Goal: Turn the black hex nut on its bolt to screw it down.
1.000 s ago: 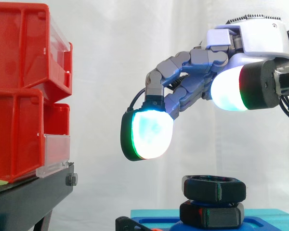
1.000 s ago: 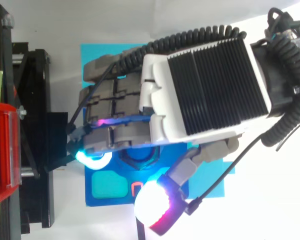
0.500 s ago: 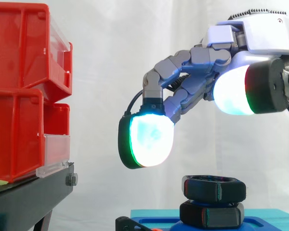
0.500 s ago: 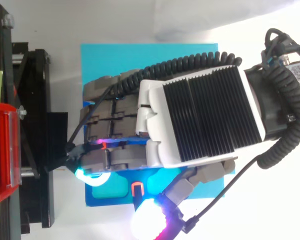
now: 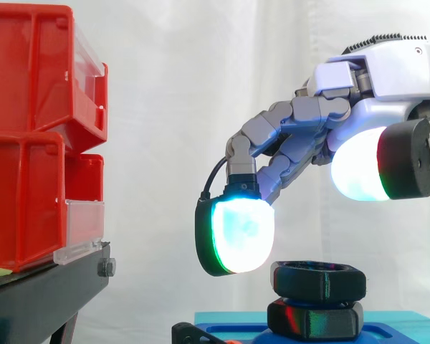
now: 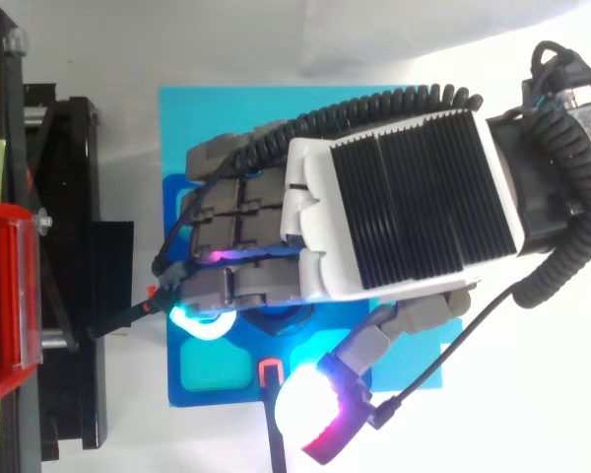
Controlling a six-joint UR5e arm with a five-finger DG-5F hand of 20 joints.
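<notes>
Holding the hand point(image 5: 387, 72) just above the black hex nut point(image 5: 319, 279), fingers loosely bent, thumb wide apart, gripping nothing. Sitting on its bolt point(image 5: 315, 320) over the blue plate point(image 5: 398, 322), one glowing fingertip point(image 5: 244, 233) just beside it.

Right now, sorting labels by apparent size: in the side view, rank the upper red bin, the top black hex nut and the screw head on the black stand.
1. upper red bin, though cropped by the frame
2. black hex nut
3. screw head, smallest by far
</notes>
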